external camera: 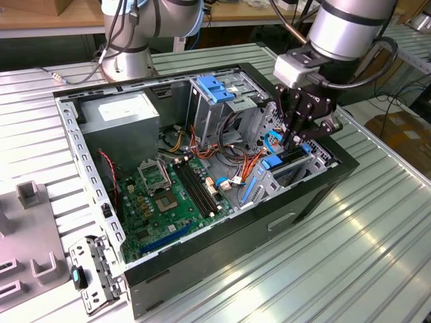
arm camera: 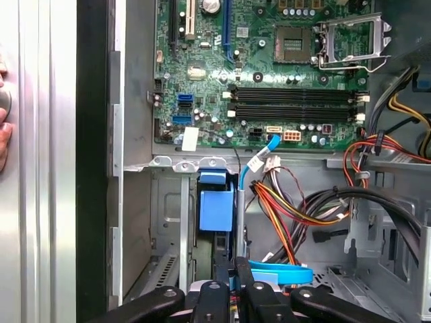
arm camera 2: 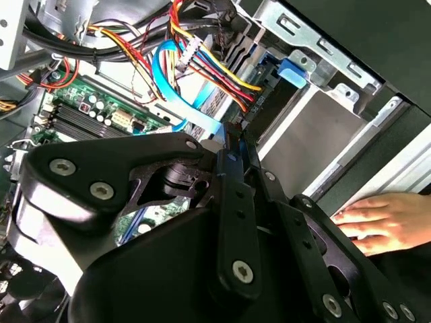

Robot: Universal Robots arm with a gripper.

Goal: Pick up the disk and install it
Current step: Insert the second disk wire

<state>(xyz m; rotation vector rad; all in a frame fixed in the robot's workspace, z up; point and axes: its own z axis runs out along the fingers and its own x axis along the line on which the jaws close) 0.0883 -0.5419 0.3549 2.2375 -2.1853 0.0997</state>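
The open computer case (external camera: pixel 101 202) lies on its side on the ribbed metal table. In the drive bay at the exterior view's right, the disk (external camera: pixel 289 160) stands on edge, a dark slab with blue plastic rails. My gripper (external camera: pixel 291 140) reaches down from above, its black fingers shut on the disk's upper edge. In the first wrist view the disk's blue rail (arm camera: pixel 215 208) sits in the bay slot just beyond my gripper (arm camera: pixel 232 279). The second wrist view has the gripper (arm camera 2: pixel 229 145) closed narrowly, with a strip of blue between the fingers.
A grey power supply box (external camera: pixel 121 114) fills the case's far corner. The green motherboard (external camera: pixel 168 195) covers the floor. Bundled coloured cables (external camera: pixel 229 151) run beside the bay. A person's hand (arm camera 2: pixel 377 222) rests on the table beside the case. Grey fixtures (external camera: pixel 27 195) stand at the exterior view's left.
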